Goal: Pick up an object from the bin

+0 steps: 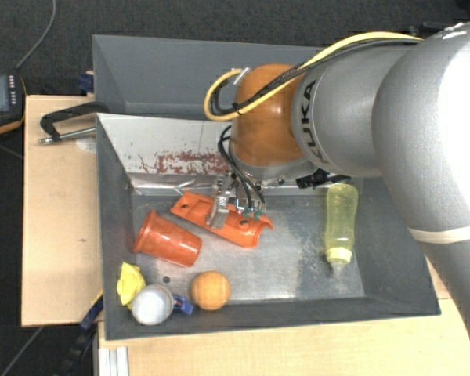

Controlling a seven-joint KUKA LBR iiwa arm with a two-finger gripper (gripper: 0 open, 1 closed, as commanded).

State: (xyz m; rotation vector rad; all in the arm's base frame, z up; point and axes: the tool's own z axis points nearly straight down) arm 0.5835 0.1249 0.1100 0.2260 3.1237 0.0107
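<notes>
My gripper reaches down into the middle of the bin, right on top of a flat orange plastic piece that lies slanted on the floor. Its metal fingertips touch or straddle the middle of that piece. An orange cup lies on its side just left of the piece.
A pale yellow bottle lies along the right side of the bin. Near the front left corner sit an orange ball, a white ball and a yellow crumpled thing. The arm and its orange wrist cover hang over the back right.
</notes>
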